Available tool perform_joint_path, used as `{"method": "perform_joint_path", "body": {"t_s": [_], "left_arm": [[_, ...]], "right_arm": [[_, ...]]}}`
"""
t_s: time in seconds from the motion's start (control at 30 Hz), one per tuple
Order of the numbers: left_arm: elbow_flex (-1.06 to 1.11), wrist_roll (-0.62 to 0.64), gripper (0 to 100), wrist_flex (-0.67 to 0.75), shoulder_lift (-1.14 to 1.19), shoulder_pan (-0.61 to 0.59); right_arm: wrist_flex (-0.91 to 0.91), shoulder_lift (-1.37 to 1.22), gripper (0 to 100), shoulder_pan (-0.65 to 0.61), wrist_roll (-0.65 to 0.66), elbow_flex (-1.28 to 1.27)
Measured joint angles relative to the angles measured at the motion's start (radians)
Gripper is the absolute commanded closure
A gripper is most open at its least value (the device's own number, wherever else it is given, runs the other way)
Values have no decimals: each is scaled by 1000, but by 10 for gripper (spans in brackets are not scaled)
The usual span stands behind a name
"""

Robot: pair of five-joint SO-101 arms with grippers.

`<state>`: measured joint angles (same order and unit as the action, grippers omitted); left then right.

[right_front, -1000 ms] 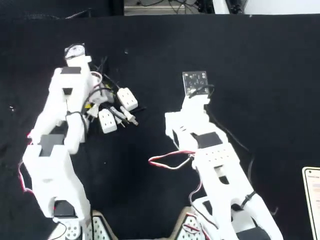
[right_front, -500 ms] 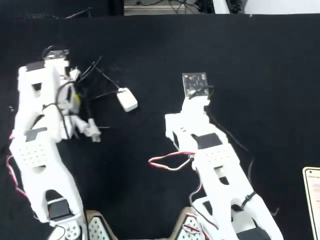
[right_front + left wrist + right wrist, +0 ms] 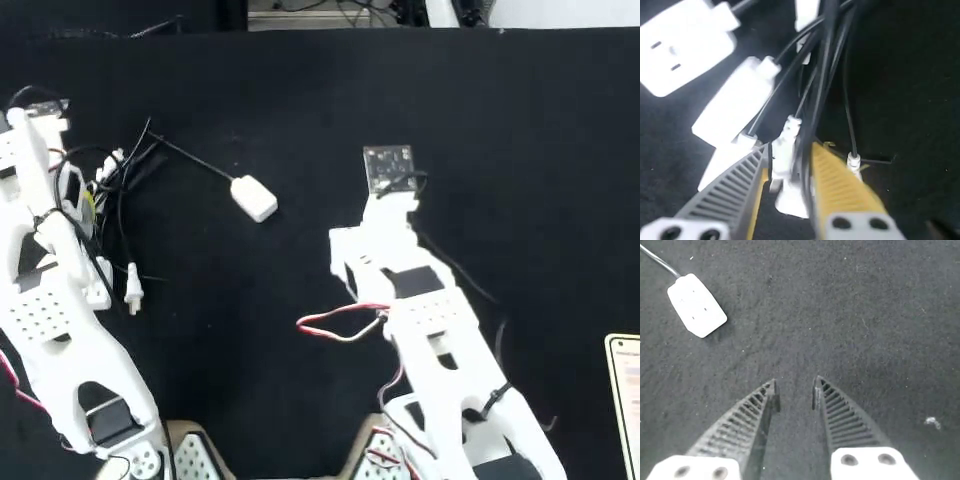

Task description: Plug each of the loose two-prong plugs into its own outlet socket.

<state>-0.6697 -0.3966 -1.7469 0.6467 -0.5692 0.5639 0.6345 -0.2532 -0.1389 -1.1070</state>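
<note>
My left gripper [image 3: 788, 156] is shut on a bundle of black cords [image 3: 826, 75], with a white plug [image 3: 786, 150] caught between its grey and yellow fingers. Two white outlet sockets [image 3: 684, 41] [image 3: 735, 106] hang close in front of it. In the high view the left arm [image 3: 50, 280] stands at the far left, and a white two-prong plug [image 3: 132, 290] dangles from the cords beside it. One white outlet socket [image 3: 253, 197] lies flat on the black table, its cord running towards the bundle. My right gripper [image 3: 795, 390] hovers open over bare cloth, some way from that socket [image 3: 696, 305].
The black cloth [image 3: 500, 150] covers the whole table. A loose red and white wire [image 3: 335, 325] loops off the right arm [image 3: 430, 320] in the middle. A phone lies at the right edge.
The left arm has swung to the far left, dragging the cord bundle with plugs and two sockets along. One socket stayed on the table. The right arm has not moved.
</note>
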Motion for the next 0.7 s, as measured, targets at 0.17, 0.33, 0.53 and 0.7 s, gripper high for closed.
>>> {"method": "perform_joint_path", "body": {"t_s": [0.17, 0.33, 0.53, 0.7], "left_arm": [[-2, 0, 780, 0, -104, -17], [-3, 14, 780, 0, -172, 0], [-3, 161, 777, 8, -170, 212], [21, 394, 768, 115, -137, 431]], "right_arm": [[0, 0, 874, 0, 0, 0], [0, 0, 874, 0, 0, 0], [0, 0, 874, 0, 0, 0], [0, 0, 874, 0, 0, 0]]}}
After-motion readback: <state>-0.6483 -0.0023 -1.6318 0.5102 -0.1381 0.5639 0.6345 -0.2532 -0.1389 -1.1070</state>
